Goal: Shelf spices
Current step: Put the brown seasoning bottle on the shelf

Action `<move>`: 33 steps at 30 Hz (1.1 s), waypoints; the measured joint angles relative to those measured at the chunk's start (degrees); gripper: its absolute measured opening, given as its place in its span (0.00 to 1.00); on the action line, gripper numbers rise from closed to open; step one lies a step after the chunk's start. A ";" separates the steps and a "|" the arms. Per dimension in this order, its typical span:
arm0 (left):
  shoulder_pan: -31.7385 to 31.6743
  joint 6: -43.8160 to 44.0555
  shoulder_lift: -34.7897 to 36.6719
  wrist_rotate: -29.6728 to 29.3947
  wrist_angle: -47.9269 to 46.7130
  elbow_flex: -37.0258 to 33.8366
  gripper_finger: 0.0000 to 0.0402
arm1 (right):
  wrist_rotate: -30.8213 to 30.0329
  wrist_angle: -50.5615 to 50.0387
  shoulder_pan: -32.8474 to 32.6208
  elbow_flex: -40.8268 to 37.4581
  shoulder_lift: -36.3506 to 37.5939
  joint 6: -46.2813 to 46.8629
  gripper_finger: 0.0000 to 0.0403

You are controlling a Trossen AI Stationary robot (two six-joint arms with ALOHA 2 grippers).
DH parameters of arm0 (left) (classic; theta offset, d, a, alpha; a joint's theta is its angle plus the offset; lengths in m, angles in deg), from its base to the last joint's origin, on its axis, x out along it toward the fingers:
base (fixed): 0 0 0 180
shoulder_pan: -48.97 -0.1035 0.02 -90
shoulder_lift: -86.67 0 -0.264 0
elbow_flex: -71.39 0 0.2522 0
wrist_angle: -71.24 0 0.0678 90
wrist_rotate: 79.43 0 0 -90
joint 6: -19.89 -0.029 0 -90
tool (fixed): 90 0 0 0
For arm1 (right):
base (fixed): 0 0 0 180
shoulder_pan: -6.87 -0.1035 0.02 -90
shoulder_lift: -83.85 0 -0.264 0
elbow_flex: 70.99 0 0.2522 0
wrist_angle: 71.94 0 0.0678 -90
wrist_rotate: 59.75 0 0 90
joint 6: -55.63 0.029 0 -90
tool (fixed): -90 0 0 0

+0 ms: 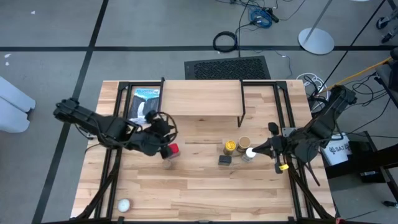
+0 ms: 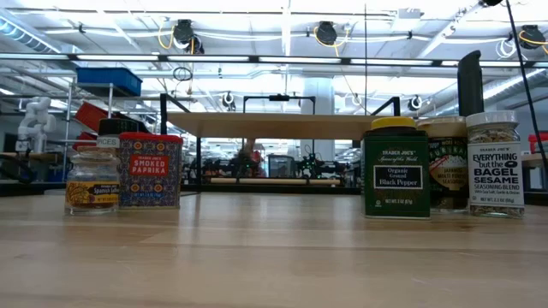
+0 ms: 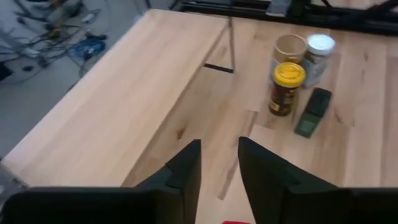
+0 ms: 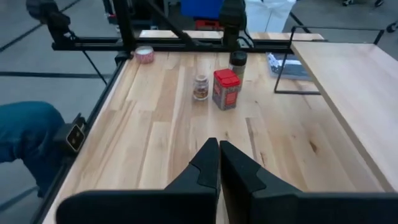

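The shelf (image 1: 205,99) stands at the table's far middle, its plank top bare. A red tin (image 1: 172,149) and a small jar (image 1: 168,163) stand upright on the table left of centre. My left gripper (image 3: 219,144) hovers open high above the table, nothing between its fingers. Right of centre a yellow-lidded jar (image 1: 230,146), a tan-lidded jar (image 1: 244,142), a white-lidded jar (image 1: 250,152) and a black square tin (image 1: 224,160) stand together. My right gripper (image 4: 219,144) is shut and empty, raised just right of that group and pointing toward the table's left.
A flat blue-and-black package (image 1: 146,102) lies to the left of the shelf. A small round tin with a white lid (image 1: 124,205) rests near the table's near left corner. Black frame rails (image 1: 109,174) run along both table sides. A person's leg (image 4: 25,137) shows beside the table.
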 joint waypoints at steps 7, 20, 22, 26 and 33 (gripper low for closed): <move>5.51 8.65 2.36 -6.44 0.18 -4.19 0.22 | 0.02 -4.50 0.02 3.33 0.07 0.46 0.00; 12.95 11.69 2.55 -18.11 -1.75 -5.34 0.22 | -0.31 -10.03 0.26 3.37 0.44 5.07 0.00; 13.80 12.24 2.55 -18.99 -0.99 -6.50 0.22 | -0.33 -10.09 0.76 3.37 0.48 4.27 0.00; 14.98 12.11 2.50 -21.68 -0.22 -9.96 0.22 | -0.31 -10.11 1.88 3.37 1.04 1.68 0.00; 14.66 8.70 2.52 -21.56 5.80 -11.72 0.22 | -0.14 -11.23 3.97 3.37 3.36 -2.17 0.00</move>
